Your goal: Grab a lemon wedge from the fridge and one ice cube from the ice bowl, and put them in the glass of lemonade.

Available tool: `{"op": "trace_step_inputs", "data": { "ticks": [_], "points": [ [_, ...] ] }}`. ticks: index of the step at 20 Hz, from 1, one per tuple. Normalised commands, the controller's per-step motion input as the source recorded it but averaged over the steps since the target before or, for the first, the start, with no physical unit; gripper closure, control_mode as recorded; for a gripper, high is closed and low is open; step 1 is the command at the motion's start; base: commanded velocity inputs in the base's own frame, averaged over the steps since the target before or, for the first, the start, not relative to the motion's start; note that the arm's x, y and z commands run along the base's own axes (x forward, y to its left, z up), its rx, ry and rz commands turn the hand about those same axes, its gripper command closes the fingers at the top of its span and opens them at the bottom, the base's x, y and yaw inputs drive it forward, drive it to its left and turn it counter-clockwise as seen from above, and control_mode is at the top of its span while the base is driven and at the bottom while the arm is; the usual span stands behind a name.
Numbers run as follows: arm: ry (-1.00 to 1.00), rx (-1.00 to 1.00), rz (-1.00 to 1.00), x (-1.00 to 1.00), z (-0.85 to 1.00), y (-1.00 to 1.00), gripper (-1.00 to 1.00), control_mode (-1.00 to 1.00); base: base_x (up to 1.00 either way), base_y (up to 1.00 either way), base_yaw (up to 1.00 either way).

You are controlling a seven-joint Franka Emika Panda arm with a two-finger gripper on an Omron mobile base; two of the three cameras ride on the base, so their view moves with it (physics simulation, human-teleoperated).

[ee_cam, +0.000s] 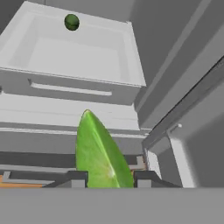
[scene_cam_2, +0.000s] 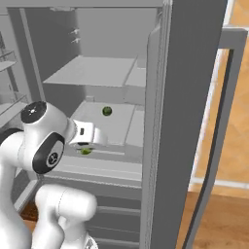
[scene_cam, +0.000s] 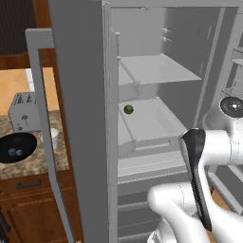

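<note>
on the counter at far left of the left base view sits the toaster (scene_cam: 23, 111), with the black ice bowl (scene_cam: 17, 147) just in front of it, a couple of pale lumps showing inside, and the glass (scene_cam: 51, 138) close to the bowl's right. next comes the fridge (scene_cam: 80, 118), its grey door swung open with the long handle (scene_cam: 45, 128) standing before the counter. inside, a bare shelf (scene_cam: 159, 69) lies above an open tray (scene_cam: 152, 121), and a dark green round fruit (scene_cam: 128, 109) rests at the tray's back left corner. to the right the white arm (scene_cam: 209, 156) crosses in front of the lower shelves. in the right base view the gripper (scene_cam_2: 85, 148) is held in front of the tray's front edge, and in the hand view the jaws are clamped on the wedge (ee_cam: 99, 155) (bright yellow-green, leaf-shaped from this angle), which stands up between the two fingertips (ee_cam: 78, 178), clear of the tray and shelves.
</note>
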Motion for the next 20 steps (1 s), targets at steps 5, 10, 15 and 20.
{"op": "trace_step_inputs", "data": {
  "ticks": [5,10,15,20],
  "points": [
    [0.0,0.0,0.0,0.0,0.0,0.0,1.0,1.0,-1.0,0.19,0.04],
    [0.0,0.0,0.0,0.0,0.0,0.0,1.0,1.0,-1.0,0.78,0.13],
    [0.0,0.0,0.0,0.0,0.0,0.0,1.0,1.0,-0.86,1.0,0.2],
    [0.0,0.0,0.0,0.0,0.0,0.0,1.0,1.0,-0.37,1.0,0.2]
  ]
}}
